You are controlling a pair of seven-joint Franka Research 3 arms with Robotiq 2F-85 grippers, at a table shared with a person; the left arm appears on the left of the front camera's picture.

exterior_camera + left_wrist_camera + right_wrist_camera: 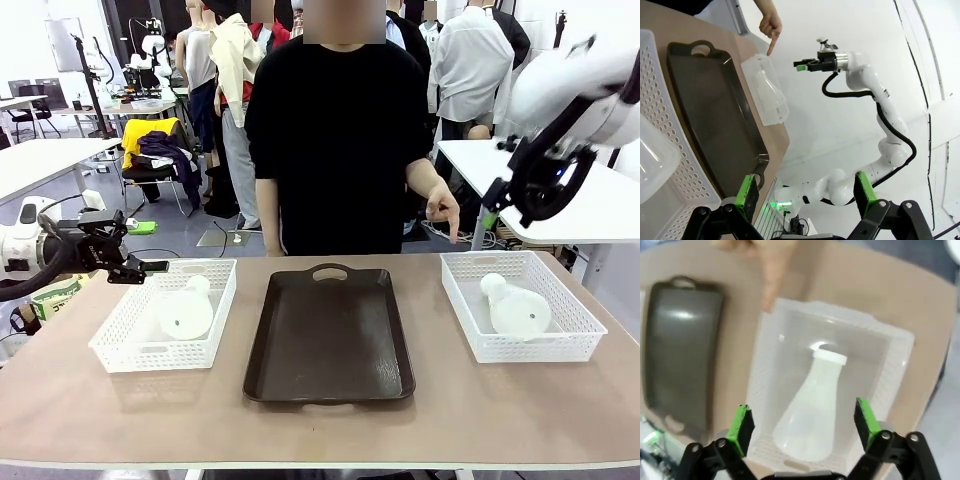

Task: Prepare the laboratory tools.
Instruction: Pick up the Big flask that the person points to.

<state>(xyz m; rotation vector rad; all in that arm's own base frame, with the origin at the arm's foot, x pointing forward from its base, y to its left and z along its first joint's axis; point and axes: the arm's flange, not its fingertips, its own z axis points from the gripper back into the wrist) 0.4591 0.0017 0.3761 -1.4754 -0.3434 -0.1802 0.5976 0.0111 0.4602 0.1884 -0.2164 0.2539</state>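
Two translucent white flasks lie on their sides, one in each white mesh basket. The left flask [186, 311] [652, 157] rests in the left basket [120, 345]. My left gripper [150, 268] [806, 192] hovers open at that basket's far left corner, well above the table and holding nothing. The right flask [516, 306] [814, 407] [768, 91] lies in the right basket [580, 330] [890, 340]. My right gripper [492, 207] [803, 421] [806, 64] hangs open high above it, looking straight down on it.
A dark brown tray [330, 340] [715, 115] [680, 340] lies between the baskets. The person stands at the far edge; one hand [441, 212] [771, 25] [772, 275] points a finger down at the right basket's far left corner.
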